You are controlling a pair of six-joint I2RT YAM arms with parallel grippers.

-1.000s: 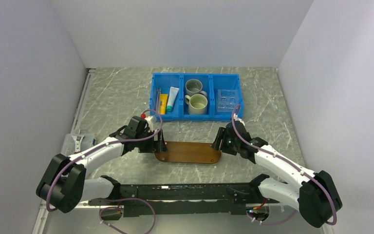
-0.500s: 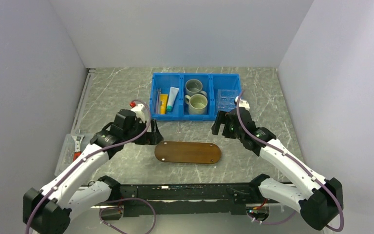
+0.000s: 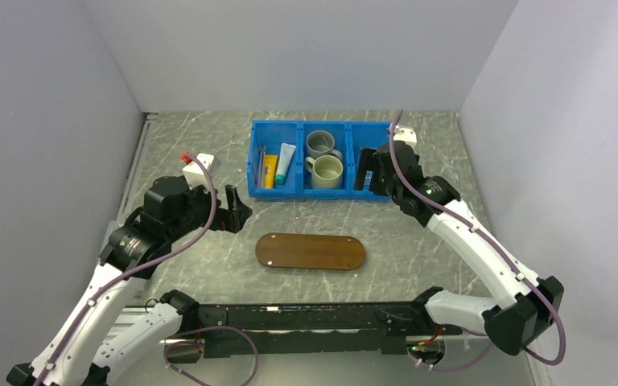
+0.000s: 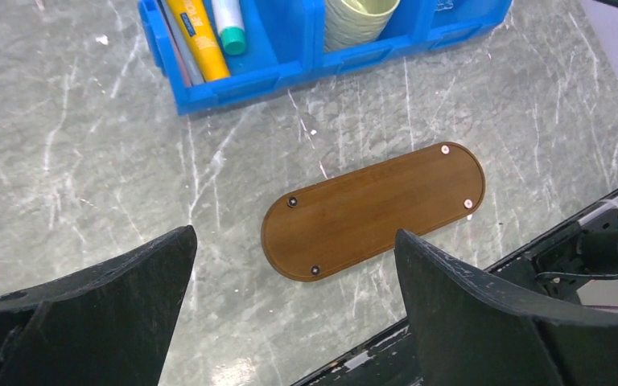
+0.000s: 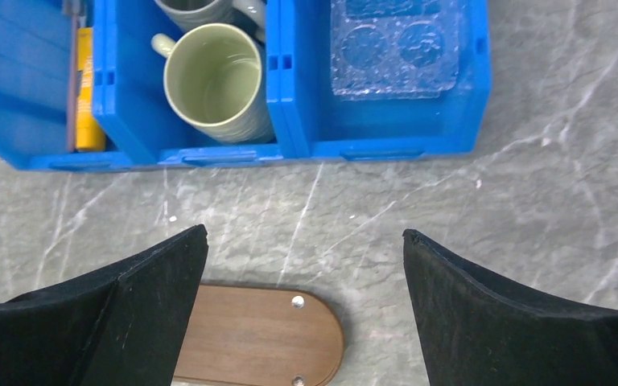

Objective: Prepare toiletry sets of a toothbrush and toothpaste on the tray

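Pulling away from the two ends of the tray (image 3: pixel 311 252), where they sat a second ago, both arms are now lifting clear of it. The left hand (image 3: pixel 236 212) is swinging back to its own side with its fingers spread wide and nothing between them. The right hand (image 3: pixel 367 175) is also spread and carrying nothing, and it is reaching up over the right compartment of the blue bin (image 3: pixel 322 194). The tray is lying flat and bare on the bench (image 3: pixel 193 153), just in front of the bin, touched by neither hand.

The tray looks placed, so the filling is probably starting. The toothbrushes (image 3: pixel 261 165), the yellow tube (image 3: pixel 269 171) and the white tube (image 3: pixel 286 163) are all still waiting in the bin's left compartment. That side is nearer the left hand, while the right hand is hovering by the clear holder (image 5: pixel 394 44).
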